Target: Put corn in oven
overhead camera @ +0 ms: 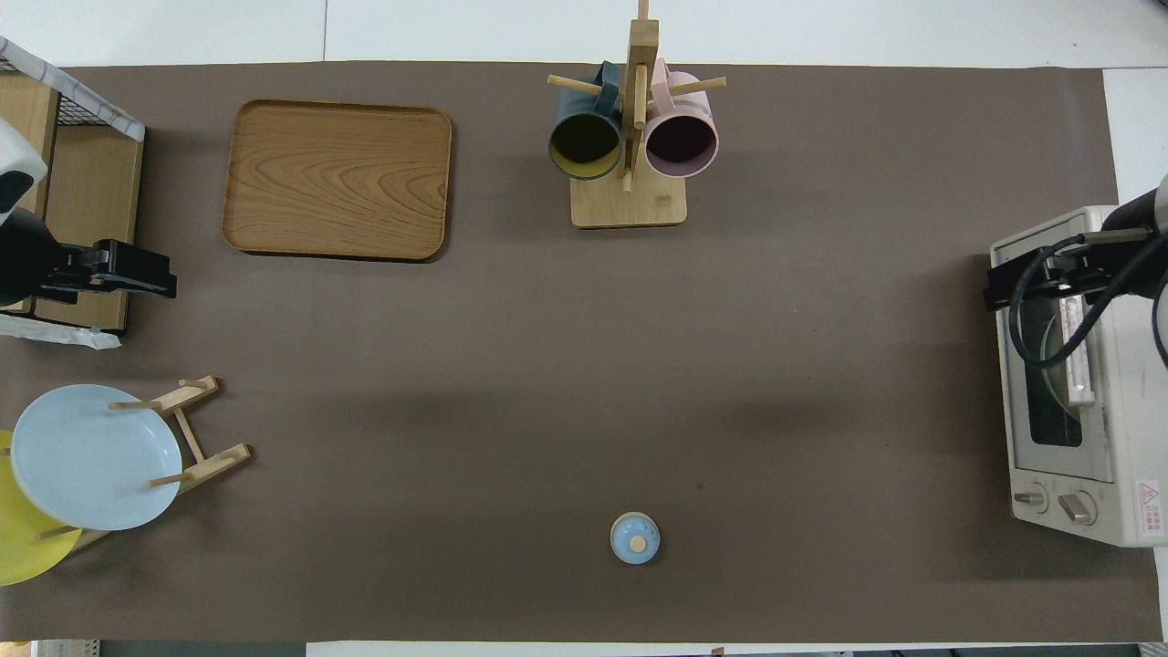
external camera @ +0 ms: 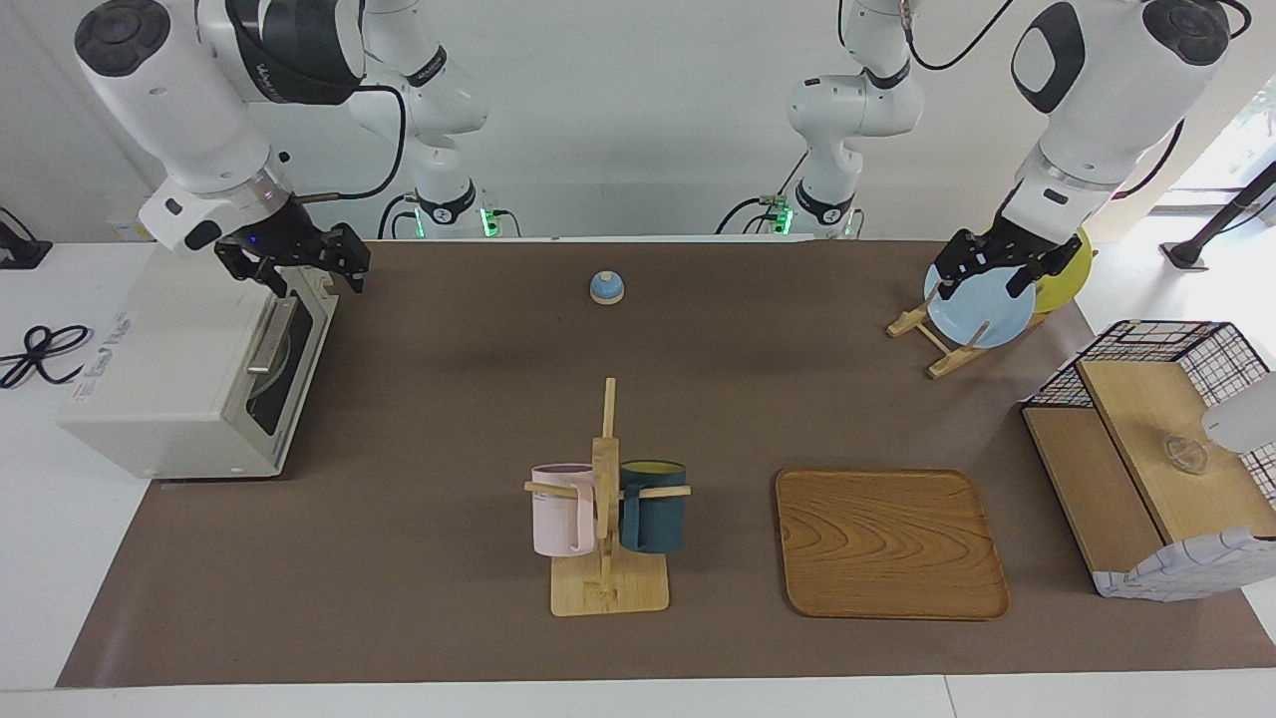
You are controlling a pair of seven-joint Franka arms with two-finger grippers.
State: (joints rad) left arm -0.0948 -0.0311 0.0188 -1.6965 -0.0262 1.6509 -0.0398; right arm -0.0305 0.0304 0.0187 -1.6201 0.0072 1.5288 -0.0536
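The corn is not in view in either view. The off-white oven (external camera: 179, 389) stands at the right arm's end of the table with its dark glass door shut and its metal handle (external camera: 271, 339) showing; it also shows in the overhead view (overhead camera: 1122, 438). My right gripper (external camera: 311, 279) hangs open and empty just over the top front edge of the oven, above the handle, and shows in the overhead view (overhead camera: 999, 278). My left gripper (external camera: 982, 284) is open and empty, up in the air over the mat between the plate rack and the basket (overhead camera: 164, 278).
A wooden mug rack (external camera: 605, 499) with a pink mug (external camera: 563, 509) and a dark blue mug (external camera: 653, 506) stands mid-table. Beside it lies a wooden tray (external camera: 887, 543). A small blue bell (external camera: 606, 287) sits near the robots. A blue plate (external camera: 982, 314), a yellow plate (external camera: 1067, 274) and a wire-and-wood basket (external camera: 1146, 469) are at the left arm's end.
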